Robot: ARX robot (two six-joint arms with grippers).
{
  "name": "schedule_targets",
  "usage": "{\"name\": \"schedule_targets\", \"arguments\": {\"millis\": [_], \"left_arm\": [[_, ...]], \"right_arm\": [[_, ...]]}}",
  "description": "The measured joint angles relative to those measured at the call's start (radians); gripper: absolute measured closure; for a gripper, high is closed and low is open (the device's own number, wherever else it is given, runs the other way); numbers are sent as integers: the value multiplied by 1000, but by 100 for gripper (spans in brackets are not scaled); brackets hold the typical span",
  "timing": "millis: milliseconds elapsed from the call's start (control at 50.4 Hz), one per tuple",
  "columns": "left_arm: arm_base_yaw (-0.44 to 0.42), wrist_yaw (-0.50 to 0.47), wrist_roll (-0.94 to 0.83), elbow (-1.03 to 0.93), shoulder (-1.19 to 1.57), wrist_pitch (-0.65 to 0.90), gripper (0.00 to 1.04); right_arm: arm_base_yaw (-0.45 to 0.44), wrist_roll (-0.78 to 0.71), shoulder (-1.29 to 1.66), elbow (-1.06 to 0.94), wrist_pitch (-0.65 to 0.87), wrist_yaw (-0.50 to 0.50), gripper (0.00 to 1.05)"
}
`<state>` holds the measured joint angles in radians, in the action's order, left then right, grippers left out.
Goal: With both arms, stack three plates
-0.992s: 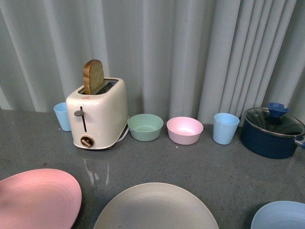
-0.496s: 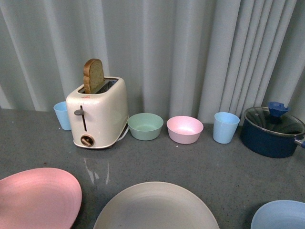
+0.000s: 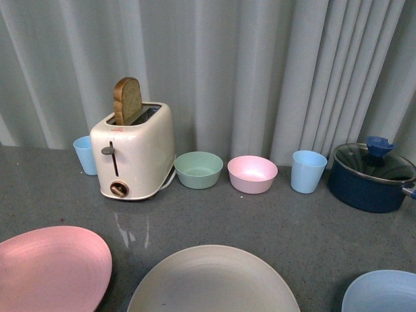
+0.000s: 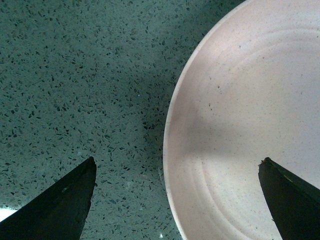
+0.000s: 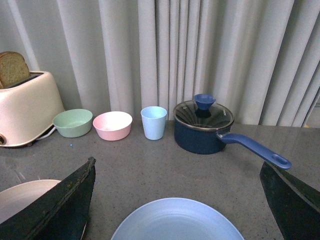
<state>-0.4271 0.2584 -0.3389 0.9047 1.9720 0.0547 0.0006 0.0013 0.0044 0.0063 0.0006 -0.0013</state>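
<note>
Three plates lie along the near edge of the grey table: a pink plate point(image 3: 52, 266) on the left, a beige plate point(image 3: 213, 281) in the middle and a light blue plate point(image 3: 383, 292) on the right, none touching another. Neither gripper shows in the front view. My left gripper point(image 4: 178, 160) is open above the rim of the pink plate point(image 4: 245, 125), one finger over the plate and the other over bare table. My right gripper point(image 5: 177, 162) is open on the near side of the light blue plate point(image 5: 177, 220). The beige plate's point(image 5: 25, 197) edge shows beside it.
Along the curtain at the back stand a cream toaster point(image 3: 133, 153) with a slice of bread, two light blue cups point(image 3: 84, 156) point(image 3: 308, 171), a green bowl point(image 3: 198, 169), a pink bowl point(image 3: 252, 174) and a dark blue lidded pot point(image 3: 370, 179) whose handle point(image 5: 255, 148) points toward the right.
The whole front view has shifted very slightly, with everything sitting a touch higher in the picture. No plate or other object has moved on the table.
</note>
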Motion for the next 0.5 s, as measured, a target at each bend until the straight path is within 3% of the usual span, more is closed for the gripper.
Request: {"name": "schedule_targets", "arguments": {"millis": [496], "left_arm": [[83,-92,63,41,63,-32,7]], "right_arm": [[0,0,0,0,0,0,7]]}}
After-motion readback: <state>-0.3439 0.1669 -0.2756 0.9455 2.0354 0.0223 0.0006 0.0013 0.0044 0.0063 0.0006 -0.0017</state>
